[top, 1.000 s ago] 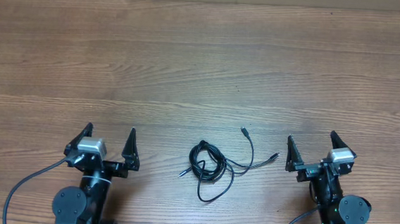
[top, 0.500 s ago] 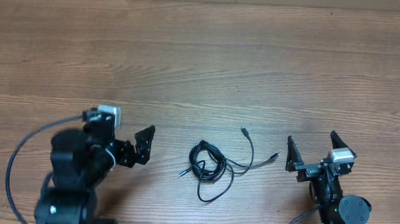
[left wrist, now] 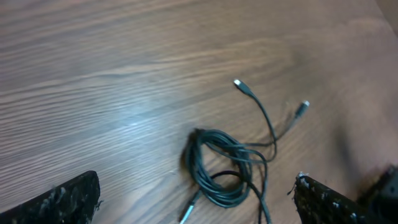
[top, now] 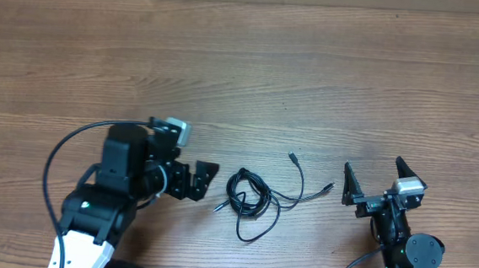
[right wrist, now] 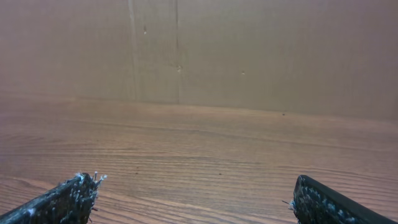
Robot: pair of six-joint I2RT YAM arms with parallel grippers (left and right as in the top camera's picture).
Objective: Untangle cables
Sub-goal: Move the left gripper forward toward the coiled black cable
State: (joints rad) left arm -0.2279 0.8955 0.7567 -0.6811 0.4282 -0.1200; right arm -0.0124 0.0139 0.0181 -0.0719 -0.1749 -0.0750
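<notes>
The cables (top: 249, 195) lie as one thin black tangle on the wooden table (top: 244, 75), a coiled loop with plug ends trailing right and lower left. My left gripper (top: 205, 180) is open and points right, just left of the coil and not touching it. In the left wrist view the cables (left wrist: 198, 163) lie ahead of and between the wide-apart fingers (left wrist: 62, 202) of the left gripper (left wrist: 196, 182). My right gripper (top: 373, 165) stands open to the right of the tangle. The right gripper (right wrist: 194, 182) sees only bare table in its own view.
A brown cardboard wall (right wrist: 249, 50) rises at the table's far edge. One plug end (top: 329, 187) lies close to the right gripper's left finger. The left arm's thick black wire (top: 56, 159) loops out on its left side.
The left arm has swung forward and to the right, turning its open gripper toward the tangle. The right arm and the cables have not moved.
</notes>
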